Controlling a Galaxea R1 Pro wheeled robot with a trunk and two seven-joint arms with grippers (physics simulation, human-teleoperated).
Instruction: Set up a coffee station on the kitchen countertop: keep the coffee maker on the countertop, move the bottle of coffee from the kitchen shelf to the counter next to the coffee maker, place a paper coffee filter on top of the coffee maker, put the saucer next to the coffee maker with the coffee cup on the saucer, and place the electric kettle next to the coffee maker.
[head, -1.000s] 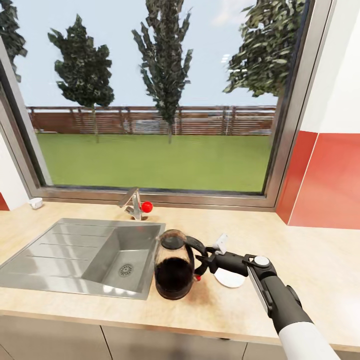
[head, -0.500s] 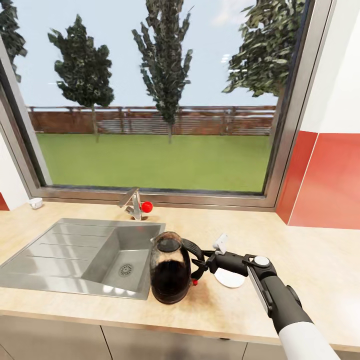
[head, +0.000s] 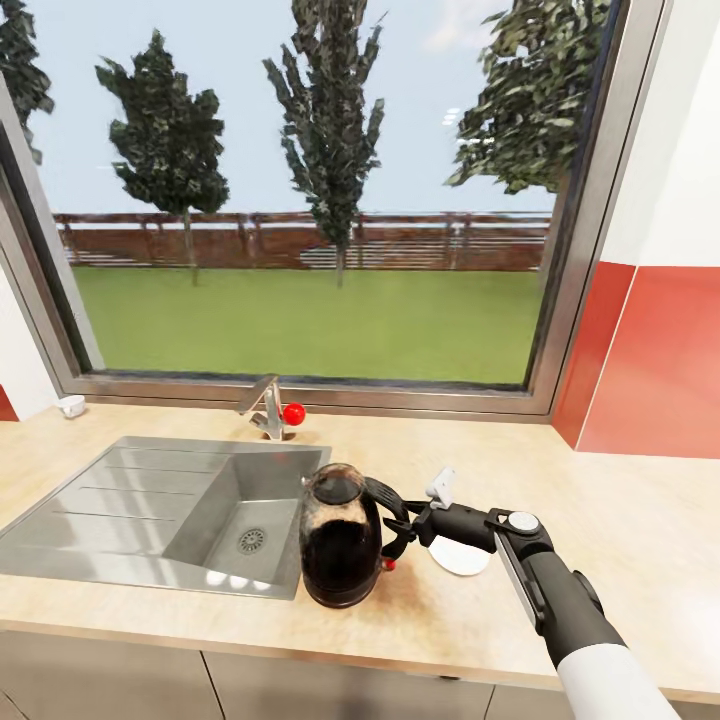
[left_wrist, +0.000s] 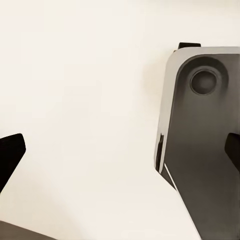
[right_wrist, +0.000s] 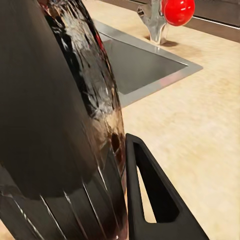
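Note:
The electric kettle (head: 340, 548), dark glass with a black lid and handle, stands upright on the countertop (head: 620, 520) just right of the sink's corner. My right gripper (head: 399, 526) is shut on the kettle's handle from the right side. In the right wrist view the kettle's body (right_wrist: 55, 125) looms large, with one black finger (right_wrist: 150, 200) beside it. A white saucer (head: 461, 557) lies flat on the counter under my right wrist. In the left wrist view my left gripper (left_wrist: 120, 152) is open over a pale surface, nothing between its fingers.
A steel sink (head: 130, 500) with a drainboard is set into the counter at the left, with a faucet and red knob (head: 274, 409) behind it. A small white object (head: 70, 405) sits by the window frame. A red-and-white wall (head: 660, 370) bounds the right.
The kettle has shifted a little to the left and come upright in my right gripper; over the last half second it has stayed still.

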